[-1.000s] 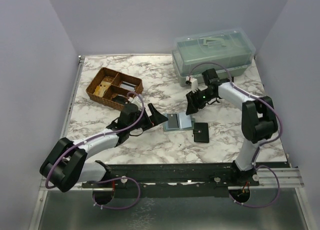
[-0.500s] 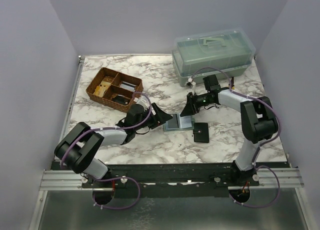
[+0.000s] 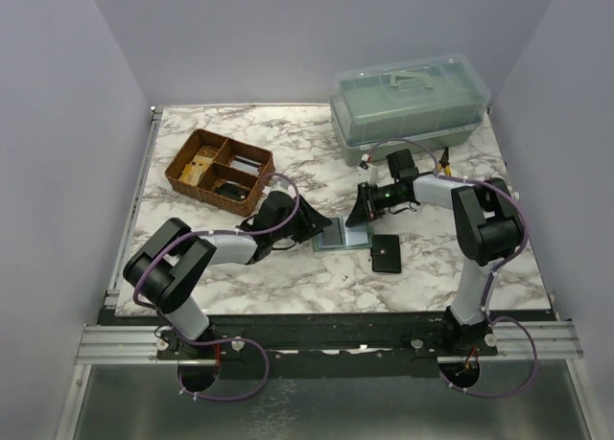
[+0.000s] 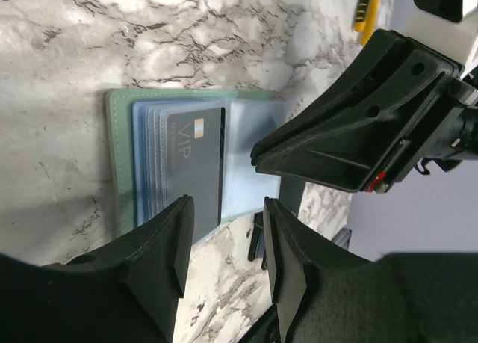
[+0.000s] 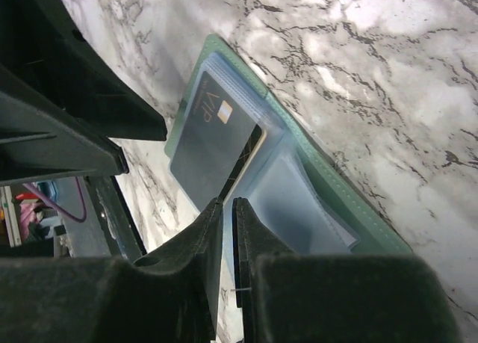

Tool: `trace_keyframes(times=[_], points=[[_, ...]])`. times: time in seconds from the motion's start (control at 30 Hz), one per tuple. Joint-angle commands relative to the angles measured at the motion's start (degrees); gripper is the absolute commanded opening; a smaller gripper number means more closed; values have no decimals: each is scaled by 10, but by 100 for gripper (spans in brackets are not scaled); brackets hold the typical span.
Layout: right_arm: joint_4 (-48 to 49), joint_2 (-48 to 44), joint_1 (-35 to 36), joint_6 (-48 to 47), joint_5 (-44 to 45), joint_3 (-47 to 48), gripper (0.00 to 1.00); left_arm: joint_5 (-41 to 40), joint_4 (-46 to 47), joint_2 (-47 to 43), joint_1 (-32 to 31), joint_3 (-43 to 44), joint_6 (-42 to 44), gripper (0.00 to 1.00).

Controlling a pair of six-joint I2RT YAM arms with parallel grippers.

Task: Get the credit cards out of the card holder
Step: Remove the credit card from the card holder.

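Note:
The sage-green card holder (image 3: pixel 343 235) lies open on the marble, its clear sleeves facing up. In the left wrist view the holder (image 4: pixel 113 156) shows a dark card marked VIP (image 4: pixel 196 164) in the top sleeve. In the right wrist view that card (image 5: pixel 213 137) lies flat in its sleeve, its tan edge (image 5: pixel 250 160) outside my right gripper (image 5: pixel 227 208). The right gripper's jaws are nearly closed, over the clear sleeve beside that edge. My left gripper (image 4: pixel 226 235) is open and empty, hovering just off the holder's left side. The right gripper (image 3: pixel 363 213) stands over the holder's right half, and the left gripper (image 3: pixel 317 227) sits beside the holder.
A black snap wallet (image 3: pixel 387 253) lies right of the holder. A brown divided basket (image 3: pixel 219 170) sits at the back left. A clear lidded box (image 3: pixel 408 100) stands at the back right. A yellow-handled tool (image 4: pixel 364 3) lies beyond the right arm.
My left gripper has moved right, up to the holder's left edge. My right gripper has come down and closed over the holder's right half.

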Motion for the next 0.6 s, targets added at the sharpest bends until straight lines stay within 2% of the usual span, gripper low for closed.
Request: trace_keyframes(times=[0.0,0.37,0.57], points=[[5,21,0,18,22,15,16,-67,-122,3,-20,48,17,47],[-11,38,8,10,44,25,16,-149,-269,-1,-40,114,45,49],[-15,41,9,8,48,27,16,-124,-263,6,-41,120,51,49]])
